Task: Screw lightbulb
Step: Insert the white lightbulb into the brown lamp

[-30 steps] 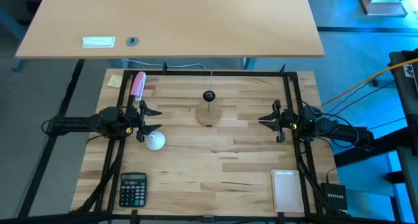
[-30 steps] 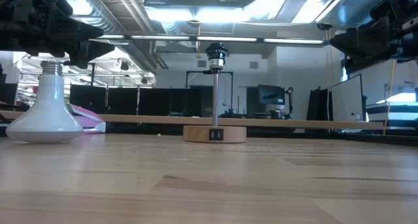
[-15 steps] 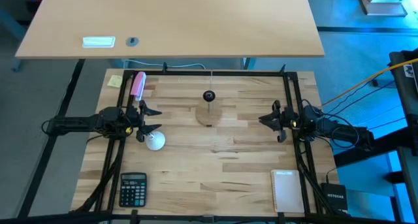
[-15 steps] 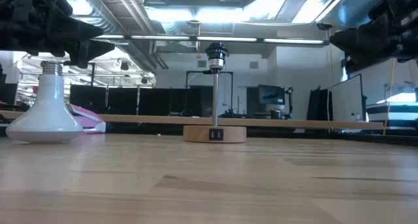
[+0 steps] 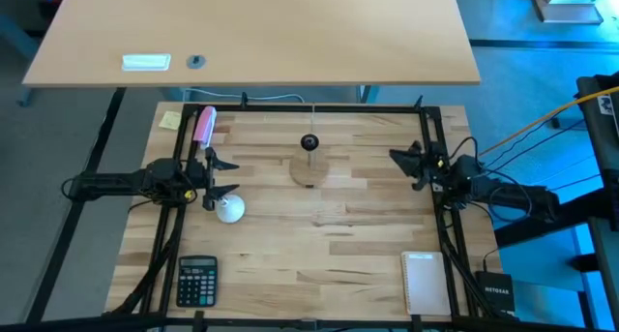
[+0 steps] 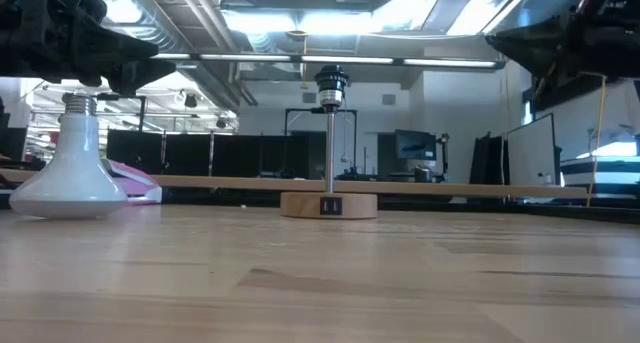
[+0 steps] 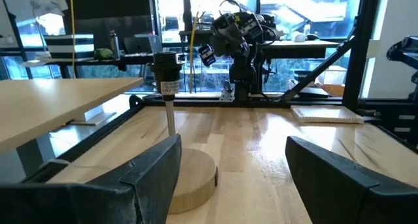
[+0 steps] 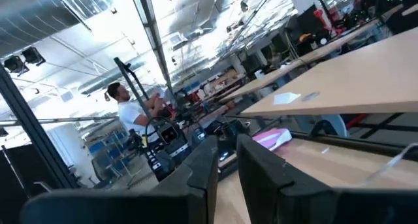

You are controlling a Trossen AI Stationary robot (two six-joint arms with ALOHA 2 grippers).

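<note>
The lightbulb [image 5: 229, 210] is standing globe-down on the plank-topped bench [image 5: 329, 264], screw base pointing up, near the left edge. The left pincer [image 5: 219, 177] is hovering just beside it, fingers spread wide and gripping nothing. Mid-bench, the wooden disc [image 5: 308, 168] is carrying its black socket [image 6: 331, 83] on a thin post. The right pincer [image 5: 406, 165] is hanging over the right rail, fingers narrowly apart and angled up. A calculator [image 5: 196, 280], a notepad [image 5: 423, 283] and a pink object [image 5: 204, 126] are lying around. Beyond, a person [image 8: 134, 113] is standing under bright ceiling lights.
</note>
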